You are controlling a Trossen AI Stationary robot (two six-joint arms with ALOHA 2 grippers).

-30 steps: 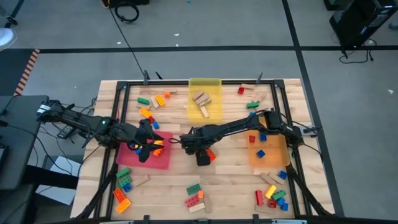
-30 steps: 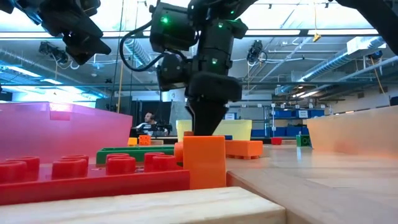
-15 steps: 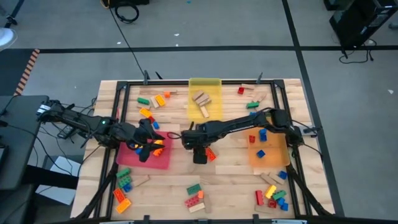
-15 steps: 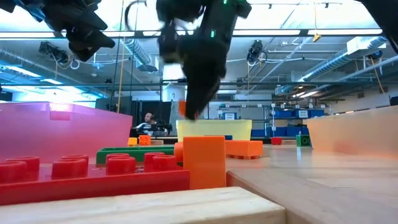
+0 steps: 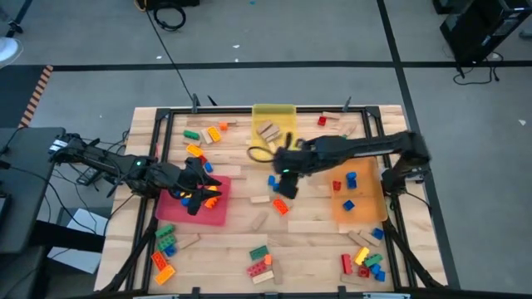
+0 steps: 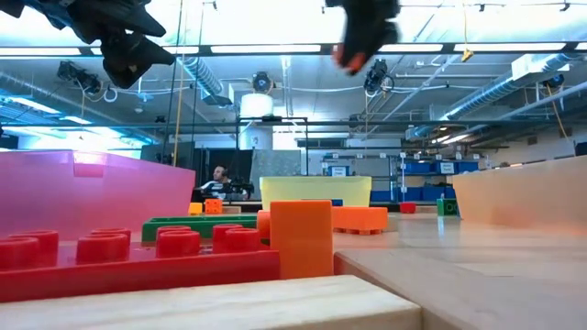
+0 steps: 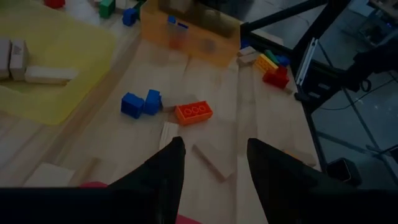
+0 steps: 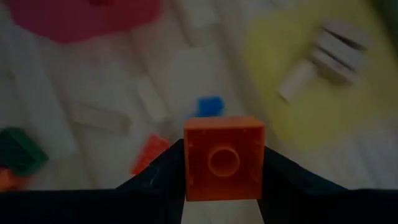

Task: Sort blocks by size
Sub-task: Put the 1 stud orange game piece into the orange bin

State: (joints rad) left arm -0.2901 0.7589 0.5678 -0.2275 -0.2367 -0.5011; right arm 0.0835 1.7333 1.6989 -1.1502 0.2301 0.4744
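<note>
- My right tool is clamped on a small orange brick, held up in the air over the middle of the table, near the yellow tray.
- In the low view that tool hangs high, with the orange brick at its tip.
- Under it I see a blue brick, an orange brick and plain wooden blocks lying loose on the boards.
- The yellow tray holds a few wooden blocks.
- The orange tray on the right holds a few blue bricks.
- My left tool hovers over the red tray; its fingers stand partly apart, and I see nothing between them in the wrist view.
- Ahead of the left tool lie two blue bricks touching each other, an orange brick just beside them and a wooden block.
- Mixed piles of bricks sit along the near edge and far-left part of the table.
- The black frame rails run beside the orange tray, close to my right arm.
- A person sits in the room beyond.
</note>
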